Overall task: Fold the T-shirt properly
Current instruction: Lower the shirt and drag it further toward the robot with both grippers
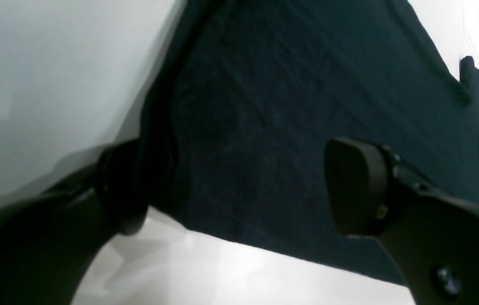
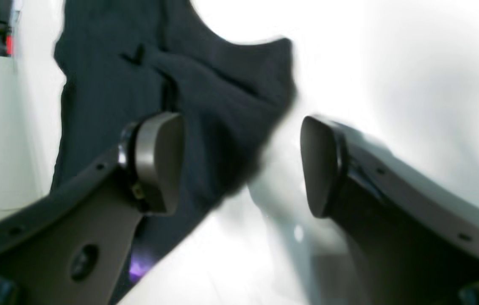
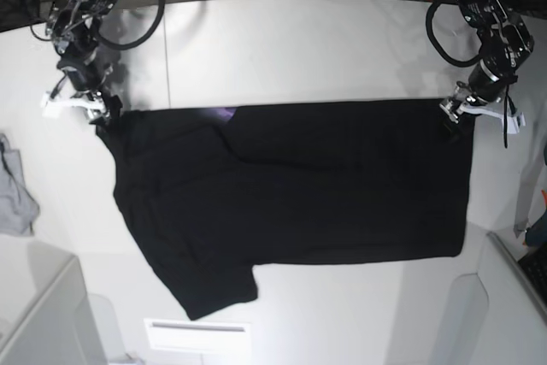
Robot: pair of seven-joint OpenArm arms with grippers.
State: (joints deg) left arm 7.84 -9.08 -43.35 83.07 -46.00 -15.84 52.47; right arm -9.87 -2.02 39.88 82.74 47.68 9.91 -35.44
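T-shirt (image 3: pixel 291 185) lies flat on the counter (image 3: pixel 299 49), far corners under each hand. Left hand (image 1: pixel 239 190) and right hand (image 2: pixel 239 165) both released, holding nothing. Regrasp both corners together, keep hem taut.

Black T-shirt (image 3: pixel 291 194) spread across the middle of the white table (image 3: pixel 299 49). Bare tabletop lies beyond its far edge and along the near edge. Small grey cloth (image 3: pixel 15 198) occupies the left margin; both arms stand at the shirt's far corners.
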